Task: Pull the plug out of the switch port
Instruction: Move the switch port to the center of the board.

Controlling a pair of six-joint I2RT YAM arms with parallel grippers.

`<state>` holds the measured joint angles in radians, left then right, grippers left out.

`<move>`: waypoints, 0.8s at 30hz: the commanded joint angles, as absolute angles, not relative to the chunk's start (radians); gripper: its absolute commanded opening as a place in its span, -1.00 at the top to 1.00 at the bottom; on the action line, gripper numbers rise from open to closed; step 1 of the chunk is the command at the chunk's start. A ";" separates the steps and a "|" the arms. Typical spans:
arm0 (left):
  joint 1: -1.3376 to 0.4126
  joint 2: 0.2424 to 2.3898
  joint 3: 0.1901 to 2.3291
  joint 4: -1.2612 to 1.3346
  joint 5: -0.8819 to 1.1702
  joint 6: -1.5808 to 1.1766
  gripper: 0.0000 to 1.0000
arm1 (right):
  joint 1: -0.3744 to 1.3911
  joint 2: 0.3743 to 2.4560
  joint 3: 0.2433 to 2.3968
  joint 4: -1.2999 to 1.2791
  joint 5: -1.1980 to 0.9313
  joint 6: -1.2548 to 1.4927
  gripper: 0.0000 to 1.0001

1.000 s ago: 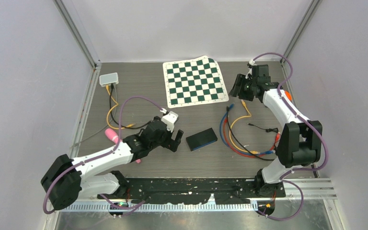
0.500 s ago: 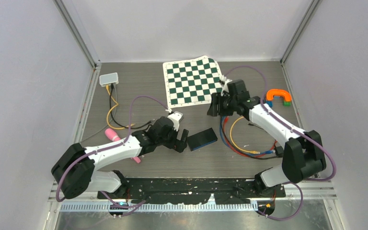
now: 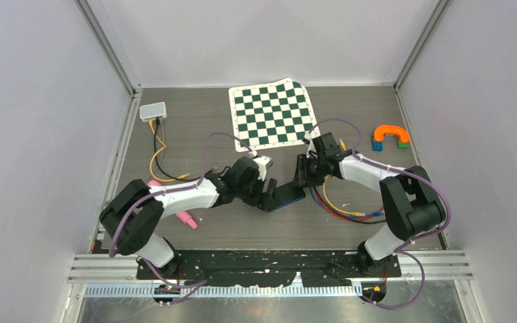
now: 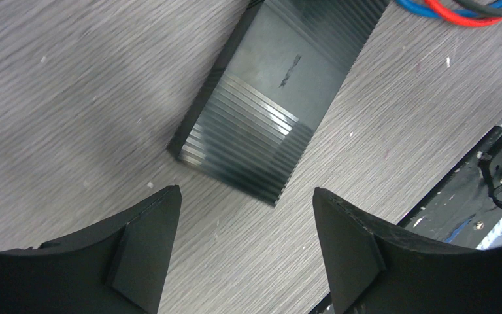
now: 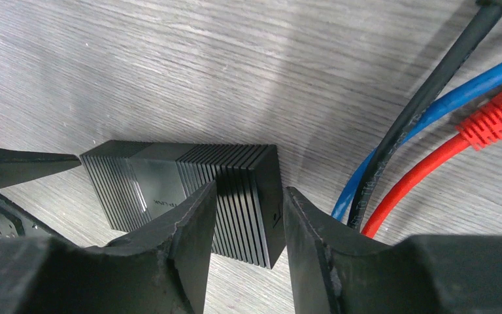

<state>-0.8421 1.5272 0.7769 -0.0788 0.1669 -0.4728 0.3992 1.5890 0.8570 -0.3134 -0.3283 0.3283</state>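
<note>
The switch (image 3: pixel 285 194) is a black ribbed box lying flat at the table's middle. My left gripper (image 3: pixel 267 196) is at its left end, open; in the left wrist view the switch (image 4: pixel 268 111) lies just beyond the fingertips, and the left gripper (image 4: pixel 245 191) holds nothing. My right gripper (image 3: pixel 302 176) hangs over the switch's right end, jaws partly apart. In the right wrist view the switch (image 5: pixel 189 190) shows through the gap of the right gripper (image 5: pixel 248 190). Blue, red and black cables (image 5: pixel 425 124) run beside it. The plug in the port is hidden.
A checkered mat (image 3: pixel 272 114) lies at the back. A small white box (image 3: pixel 153 111) with yellow and black leads sits back left. A pink object (image 3: pixel 175 210) lies under the left arm. An orange, blue and green horseshoe toy (image 3: pixel 390 136) sits at the right. Cable loops (image 3: pixel 340 205) spread right of the switch.
Both arms have closed in on the switch, the left from the left, the right from the back right corner. Both pairs of jaws have narrowed somewhat.
</note>
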 commanded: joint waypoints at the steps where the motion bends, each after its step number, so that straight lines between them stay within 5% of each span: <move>1: -0.838 1.604 0.889 -0.039 0.261 -0.467 -0.42 | 0.403 1.503 0.782 -0.240 -0.333 0.369 0.16; 11: -0.838 1.738 1.028 -0.032 0.339 -0.456 -0.36 | 0.398 1.300 0.665 -0.287 -0.079 0.434 0.20; 18: -0.838 1.747 1.063 -0.060 0.307 -0.449 -0.40 | 0.396 1.210 0.729 -0.377 -0.019 0.403 -0.08; 24: -0.834 1.592 0.955 -0.070 0.146 -0.423 -0.73 | 0.396 1.183 0.803 -0.403 -0.105 0.362 -0.19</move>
<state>-0.8356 1.7409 1.0111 -0.0818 0.2600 -0.4572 0.3946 1.2171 0.7231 -0.3935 -0.0669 0.3969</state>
